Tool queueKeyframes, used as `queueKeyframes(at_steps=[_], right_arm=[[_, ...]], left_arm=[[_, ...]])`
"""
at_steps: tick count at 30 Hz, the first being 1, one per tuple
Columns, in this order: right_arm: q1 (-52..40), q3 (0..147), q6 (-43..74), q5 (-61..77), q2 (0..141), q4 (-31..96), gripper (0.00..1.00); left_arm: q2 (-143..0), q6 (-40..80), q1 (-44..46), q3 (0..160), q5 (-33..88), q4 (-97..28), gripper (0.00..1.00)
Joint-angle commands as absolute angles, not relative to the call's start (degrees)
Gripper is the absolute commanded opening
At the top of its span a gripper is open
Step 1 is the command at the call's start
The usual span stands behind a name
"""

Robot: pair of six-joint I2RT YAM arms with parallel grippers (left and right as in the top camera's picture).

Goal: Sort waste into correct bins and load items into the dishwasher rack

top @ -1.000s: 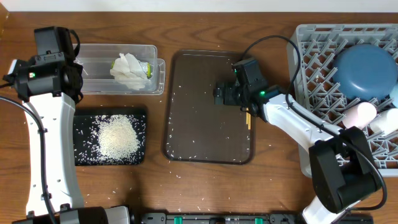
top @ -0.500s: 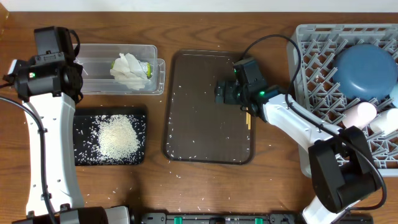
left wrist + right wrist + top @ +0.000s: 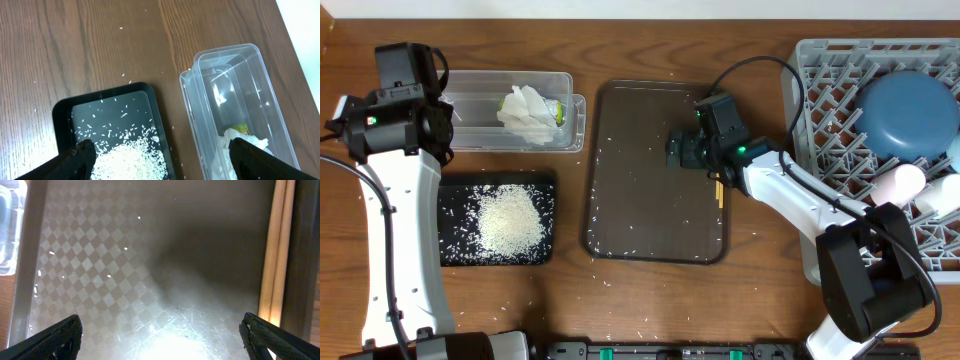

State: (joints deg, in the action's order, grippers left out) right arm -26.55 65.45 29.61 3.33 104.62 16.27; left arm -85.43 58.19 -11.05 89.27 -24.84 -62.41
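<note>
Right gripper (image 3: 161, 335) released – jaws wide over brown tray (image 3: 100, 265), chopsticks (image 3: 278, 250) at its right edge; left gripper (image 3: 162, 157) likewise released.

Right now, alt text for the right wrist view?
The right gripper hangs open over the brown serving tray, holding nothing. Two wooden chopsticks lie side by side along the tray's right edge, and a few stray rice grains dot its checkered floor.
</note>
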Motion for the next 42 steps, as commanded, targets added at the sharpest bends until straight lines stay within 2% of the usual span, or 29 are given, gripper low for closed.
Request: queueKeyframes(at_steps=[1,7,12,22,27,42], right_arm=[[-27.20,65.49,31.68,-0.60,105.03,17.17,0.99],[-27.24,65.49,32.34,-4.84,105.03,18.65,0.99],[-27.62,65.45,32.36,-7.03,105.14,18.68,0.88],[-29.98,65.45,33.19,-12.32,108.05,17.76,0.86],[-29.93,65.45,34.59,-14.94,108.44,17.58,0.81],[-29.95,65.45,34.96,-15.22,110.08,17.06,0.83]], left_arm=[[-85.73,57.67,-11.25,89.25,-26.20,-62.57,0.88],[-85.73,57.67,-11.22,89.25,-26.20,-62.54,0.88],[-85.73,57.67,-11.25,89.25,-26.20,-62.54,0.88],[-85.73,57.67,-11.25,89.25,-26.20,-62.57,0.88],[-85.73,57.67,-11.25,89.25,-26.20,-62.54,0.88],[-85.73,57.67,-11.22,89.25,-26.20,-62.57,0.88]])
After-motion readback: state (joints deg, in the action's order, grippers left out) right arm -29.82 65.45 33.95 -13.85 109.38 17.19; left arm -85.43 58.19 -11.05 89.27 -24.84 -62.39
